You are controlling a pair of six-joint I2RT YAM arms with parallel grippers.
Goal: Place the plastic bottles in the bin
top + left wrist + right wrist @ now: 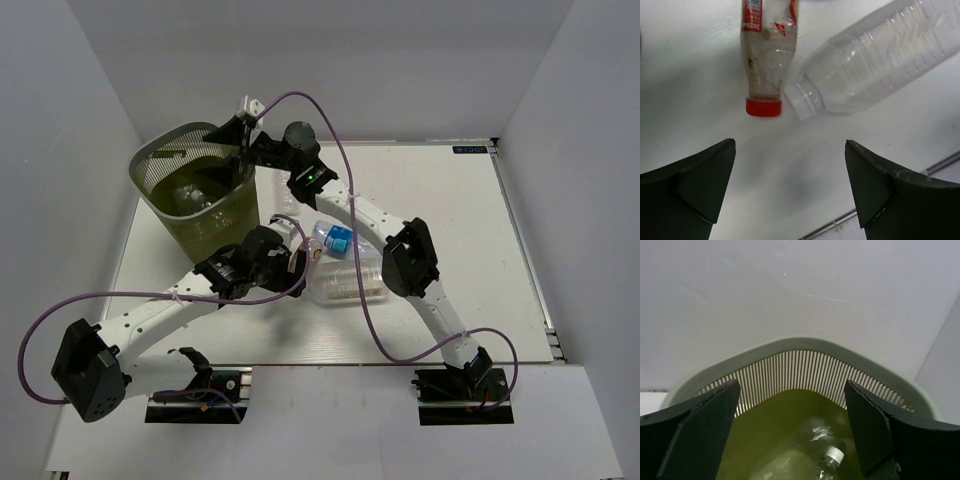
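Note:
The olive-green bin (170, 165) stands at the table's back left, with a clear plastic bottle (825, 460) with a white cap lying inside it. My right gripper (240, 138) hangs open over the bin's right rim (800, 345), and nothing is between its fingers (791, 385). My left gripper (296, 258) is open low over the table, empty (790, 144). Just ahead of it lie a small red-capped bottle (767, 55) and a large clear ribbed bottle (880, 65), neck toward the gripper. A blue-capped bottle (335, 240) lies beside the large one (348, 282).
White walls enclose the table on the left, back and right. The right arm's links (410, 255) stretch diagonally over the middle of the table above the bottles. A purple cable (330, 130) loops over that arm. The table's near edge (935, 165) runs just behind the left gripper.

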